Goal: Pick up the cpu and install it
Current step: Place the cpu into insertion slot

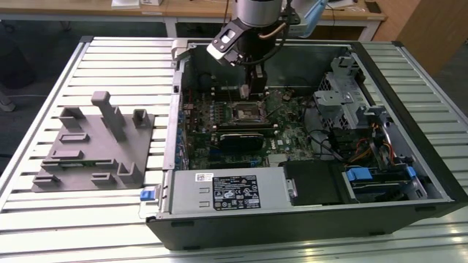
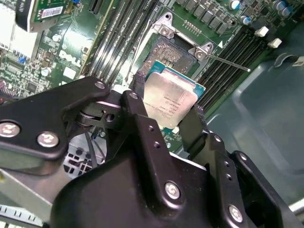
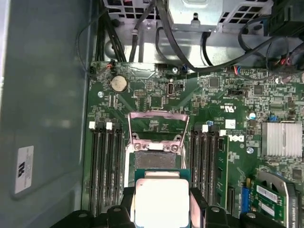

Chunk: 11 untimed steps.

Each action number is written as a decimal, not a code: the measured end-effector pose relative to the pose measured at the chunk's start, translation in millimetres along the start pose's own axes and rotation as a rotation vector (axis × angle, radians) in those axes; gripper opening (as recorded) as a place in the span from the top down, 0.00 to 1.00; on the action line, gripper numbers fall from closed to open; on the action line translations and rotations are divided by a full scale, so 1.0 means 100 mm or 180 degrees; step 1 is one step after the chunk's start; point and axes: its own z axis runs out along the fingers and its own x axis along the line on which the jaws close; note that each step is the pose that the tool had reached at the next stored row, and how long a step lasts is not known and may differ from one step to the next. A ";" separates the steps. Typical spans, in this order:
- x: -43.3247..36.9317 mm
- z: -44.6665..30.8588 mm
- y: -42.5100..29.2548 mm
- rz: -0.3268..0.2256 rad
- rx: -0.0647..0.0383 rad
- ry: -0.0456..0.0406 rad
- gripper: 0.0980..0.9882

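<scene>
Fingers (image 2: 145, 128) of the gripper (image 2: 167, 98) are closed to the chip's width and clamp the cpu (image 2: 168, 102) by two opposite edges, one black finger on each side. Its silver lid faces the cameras in both wrist views, and its green rim shows along the free edges.

The cpu hangs over one edge of the open cpu socket (image 3: 154, 159). It seems to be just above the socket, though I cannot tell whether it touches. The socket's metal load plate (image 3: 156, 126) is swung up and away from the contact field, and a thin retention lever (image 2: 228, 62) juts out beside it. Rows of memory slots (image 3: 102, 166) flank the socket on both sides. Farther out on the green motherboard (image 3: 156, 95) sit a coin cell battery (image 3: 118, 83) and a finned heatsink (image 3: 283, 139), with black cables (image 3: 190, 52) looping beyond the board's edge.

The exterior view puts the arm in the upper middle of the frame, reaching down into the open computer case (image 1: 409, 181). The case's walls, the drive cage (image 1: 343, 87) at upper right and the power supply (image 1: 227, 192) at lower centre crowd the socket. A grey fixture (image 1: 91, 145) lies well apart on the slatted table (image 1: 44, 219), at the exterior view's left.
</scene>
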 end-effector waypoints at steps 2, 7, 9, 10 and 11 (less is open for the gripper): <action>0.007 0.036 -0.001 0.0006 0.0000 0.0000 0.50; 0.010 0.128 -0.005 0.0005 0.0000 0.0000 0.50; 0.011 0.164 -0.007 0.0005 0.0000 0.0000 0.50; 0.010 0.181 -0.008 0.0005 0.0000 0.0000 0.50; 0.010 0.192 -0.009 0.0002 0.0000 0.0000 0.50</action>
